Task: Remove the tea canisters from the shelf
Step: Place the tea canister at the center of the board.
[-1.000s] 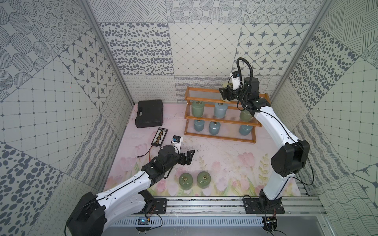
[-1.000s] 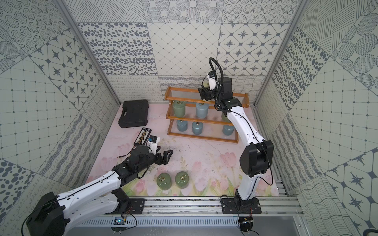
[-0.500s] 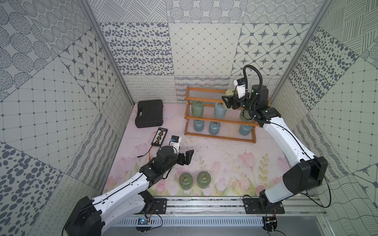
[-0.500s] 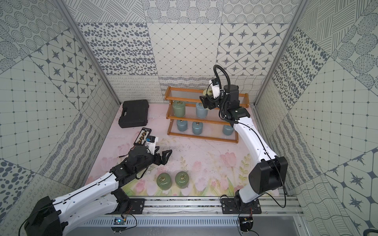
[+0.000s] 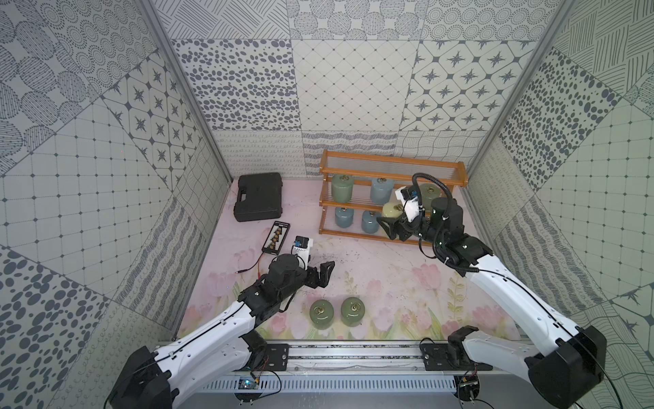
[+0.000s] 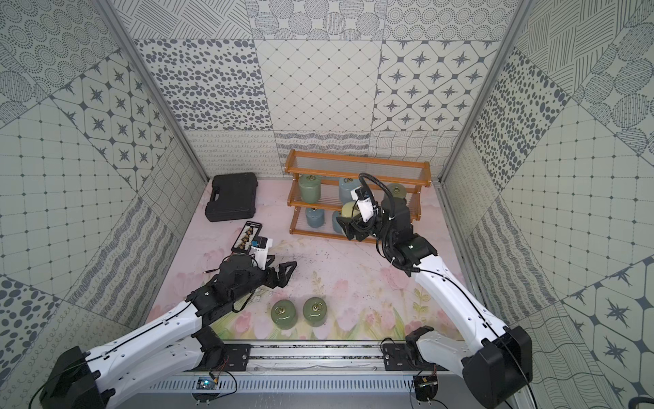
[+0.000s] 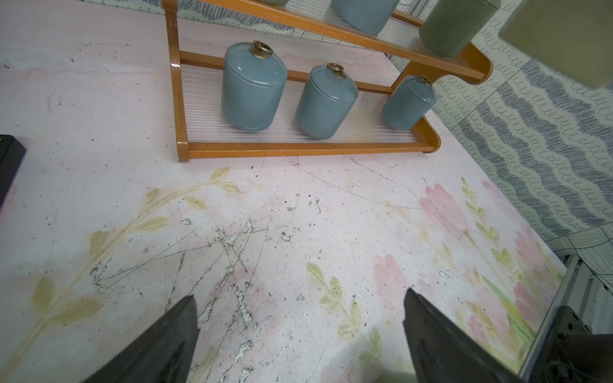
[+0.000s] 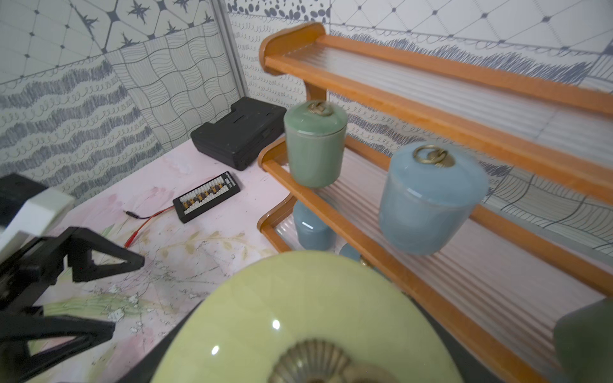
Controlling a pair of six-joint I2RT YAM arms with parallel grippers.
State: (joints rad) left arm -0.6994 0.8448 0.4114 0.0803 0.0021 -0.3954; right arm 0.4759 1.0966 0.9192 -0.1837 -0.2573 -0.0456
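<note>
- Black left tool (image 5: 326, 273) hovers over the surface (image 5: 382, 269), well in front of the shelf (image 5: 389, 170) near its left end, jaws wide apart and empty.
- Two sage green canisters (image 5: 321, 311) stand on the surface well in front of the shelf; I count those as done.
- Six are left on the shelf. On its middle tier are a green canister (image 5: 341, 187), a blue canister (image 5: 381, 189) and a darker green one (image 5: 430, 191). On its bottom tier are three blue canisters (image 7: 253, 89).
- All of these stand upright, long axis vertical, ring handle on top.
- Last, the cream canister (image 5: 392, 209) hangs just in front of the shelf's right half, off the tiers. The right tool (image 5: 389, 226) is clamped on it, lid up, axis near vertical as far as I can judge.
</note>
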